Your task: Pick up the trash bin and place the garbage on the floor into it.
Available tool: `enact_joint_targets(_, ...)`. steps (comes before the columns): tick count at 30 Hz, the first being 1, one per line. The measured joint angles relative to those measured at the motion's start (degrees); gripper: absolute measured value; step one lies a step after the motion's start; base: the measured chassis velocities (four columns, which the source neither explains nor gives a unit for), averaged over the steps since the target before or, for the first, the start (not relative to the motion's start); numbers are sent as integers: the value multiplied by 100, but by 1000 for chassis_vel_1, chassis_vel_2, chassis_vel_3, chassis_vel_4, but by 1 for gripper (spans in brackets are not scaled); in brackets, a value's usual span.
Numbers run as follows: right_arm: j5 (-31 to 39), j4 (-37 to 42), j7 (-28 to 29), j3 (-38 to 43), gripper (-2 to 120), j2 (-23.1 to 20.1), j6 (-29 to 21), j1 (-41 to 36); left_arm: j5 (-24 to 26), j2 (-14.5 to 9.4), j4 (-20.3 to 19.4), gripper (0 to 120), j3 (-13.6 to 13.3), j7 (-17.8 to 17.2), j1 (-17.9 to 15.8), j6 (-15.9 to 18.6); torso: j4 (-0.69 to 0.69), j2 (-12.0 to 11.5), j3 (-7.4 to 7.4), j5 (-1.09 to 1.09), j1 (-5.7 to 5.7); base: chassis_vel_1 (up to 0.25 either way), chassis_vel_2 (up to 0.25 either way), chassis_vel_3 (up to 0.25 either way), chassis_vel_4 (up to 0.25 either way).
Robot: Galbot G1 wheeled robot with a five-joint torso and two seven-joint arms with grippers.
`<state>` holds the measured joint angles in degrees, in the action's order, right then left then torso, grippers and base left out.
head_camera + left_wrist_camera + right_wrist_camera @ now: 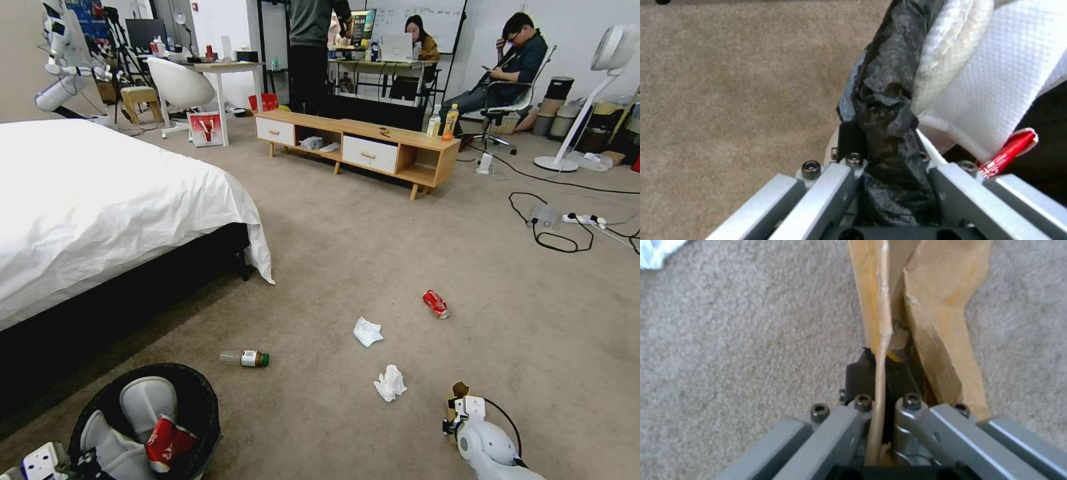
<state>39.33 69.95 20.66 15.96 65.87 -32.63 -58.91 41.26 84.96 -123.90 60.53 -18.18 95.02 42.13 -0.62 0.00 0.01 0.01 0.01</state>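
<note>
Trash bin (143,420) sitting low at the robot's left, left gripper (887,146) pinching its black-bag rim – right gripper (882,373), arm reaching down over the floor (373,240), clamping the brown paper bag (933,316) – tissues (390,383) lying nearby.

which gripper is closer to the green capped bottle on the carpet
Left. The left gripper, clamped on the trash bin rim, sits somewhat nearer the bottle. The right gripper, pinching the brown paper bag, is farther off.
</note>
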Motion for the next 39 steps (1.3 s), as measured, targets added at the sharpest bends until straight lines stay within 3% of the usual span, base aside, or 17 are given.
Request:
enact_joint_targets(9, 148, 986, 0, 126, 0, -587, 106, -427, 53, -33, -37, 3, -70, -4, -43, 0, -2, 0, 0, -1, 0, 0, 0, 0, 0)
enact_joint_targets(14, 465, 2320, 32, 204, 0, -1169, 371, -779, 151, -63, -82, 3, -143, -34, -132, 0, -1, 0, 0, -1, 0, 0, 0, 0, 0)
enact_joint_targets(21, 939, 3893, 163, 103, 0, -1623, 775, -784, 339, -184, -97, 3, -160, -127, -289, 0, -1, 0, 0, -1, 0, 0, 0, 0, 0)
enact_joint_targets(26, 1342, 4975, 143, -245, 0, -1965, 1256, -408, 571, -375, -103, 3, -156, -222, -407, 0, 0, 0, 0, -2, 0, 0, 0, 0, 0)
enact_joint_targets(31, 1604, 5460, -107, -574, 0, -2182, 1683, -17, 797, -506, -122, 3, -150, -326, -474, 0, -2, 0, 0, -2, 0, 0, 0, 0, 0)
enact_joint_targets(35, 2157, 5814, -439, -1348, 0, -2253, 2198, 915, 852, -667, -145, 3, -227, -361, -492, 0, -1, 0, 0, -2, 0, 0, 0, 0, 0)
enact_joint_targets(39, 2575, 5838, -532, -2004, 0, -2154, 2373, 1740, 854, -740, -162, 3, -277, -363, -491, 0, -1, 0, 0, -1, 0, 0, 0, 0, 0)
